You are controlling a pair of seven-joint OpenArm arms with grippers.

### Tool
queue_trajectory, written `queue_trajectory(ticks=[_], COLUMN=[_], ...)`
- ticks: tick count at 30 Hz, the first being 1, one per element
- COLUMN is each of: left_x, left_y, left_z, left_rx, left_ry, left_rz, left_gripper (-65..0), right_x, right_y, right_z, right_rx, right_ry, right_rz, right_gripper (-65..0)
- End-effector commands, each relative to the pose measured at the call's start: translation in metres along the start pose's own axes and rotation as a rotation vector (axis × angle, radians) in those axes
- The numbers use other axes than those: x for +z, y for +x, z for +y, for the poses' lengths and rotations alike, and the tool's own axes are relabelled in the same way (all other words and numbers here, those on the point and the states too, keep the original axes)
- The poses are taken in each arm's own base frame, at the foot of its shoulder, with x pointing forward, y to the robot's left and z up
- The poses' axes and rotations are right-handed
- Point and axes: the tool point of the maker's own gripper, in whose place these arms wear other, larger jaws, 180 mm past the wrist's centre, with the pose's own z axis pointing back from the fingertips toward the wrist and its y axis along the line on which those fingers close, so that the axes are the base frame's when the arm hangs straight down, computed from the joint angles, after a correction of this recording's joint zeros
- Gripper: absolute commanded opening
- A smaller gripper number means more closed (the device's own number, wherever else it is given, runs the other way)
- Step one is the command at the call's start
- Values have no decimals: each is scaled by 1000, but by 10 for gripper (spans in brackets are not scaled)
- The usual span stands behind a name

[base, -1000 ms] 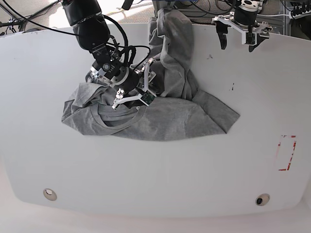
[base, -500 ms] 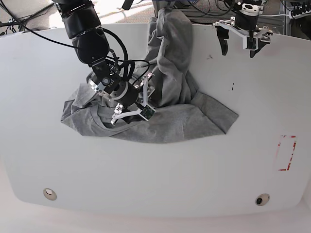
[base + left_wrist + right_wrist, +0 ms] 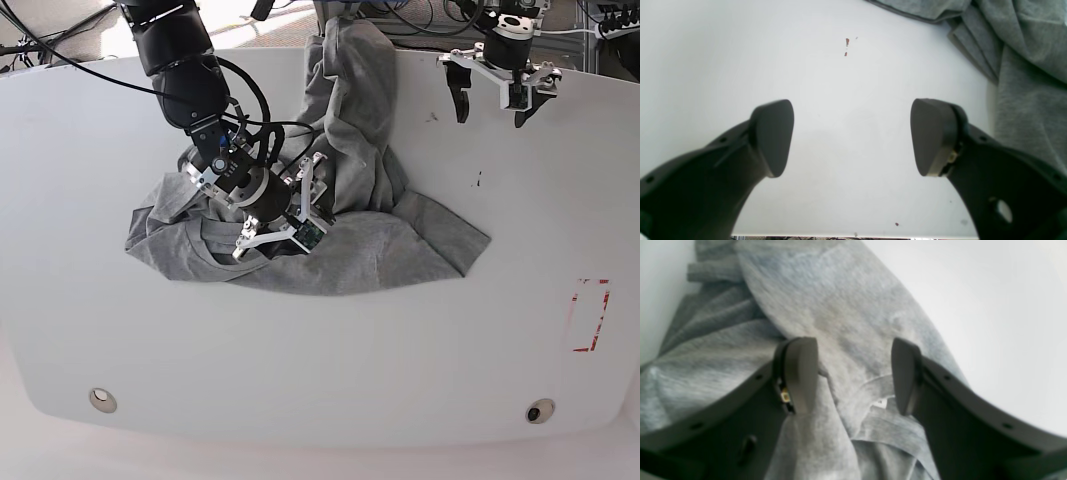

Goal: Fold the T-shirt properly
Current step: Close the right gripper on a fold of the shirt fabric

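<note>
The T-shirt (image 3: 330,235) lies crumpled on the white tabletop (image 3: 320,350), left of centre in the base view, with one long part running up to the far edge and hanging over it there. Its collar (image 3: 225,245) faces the near left and a flat corner spreads out toward the right. The right gripper (image 3: 280,205) is held well above the collar area with its jaws spread apart; in its wrist view the cloth and the small white tag (image 3: 881,402) lie between the two fingers (image 3: 801,373), and no fold is pinched. The left gripper (image 3: 492,88) hangs near the far edge, well apart from the shirt, with its jaws released and wide, bare tabletop between them. A few small dark specks (image 3: 478,183) mark the surface to its near side. The near half of the tabletop is open, apart from a red outlined rectangle (image 3: 590,315) at the right side and two round fittings (image 3: 102,400) by the near edge. Cables and gear crowd the space beyond the far edge.
</note>
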Motion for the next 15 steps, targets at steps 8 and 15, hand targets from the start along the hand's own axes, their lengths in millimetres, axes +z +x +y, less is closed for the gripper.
queue_trajectory(ticks=[8, 15], left_x=[3, 3], left_y=[8, 8], left_z=[0, 2], left_rx=[0, 0], left_ry=[1, 4], left_rz=[-30, -30], left_gripper=[-138, -138], right_x=[2, -4], right_y=[17, -5], right_z=[-14, 7], right_rx=[-26, -53], right_ry=[-40, 5], right_rz=[-59, -37], right_gripper=[-314, -315])
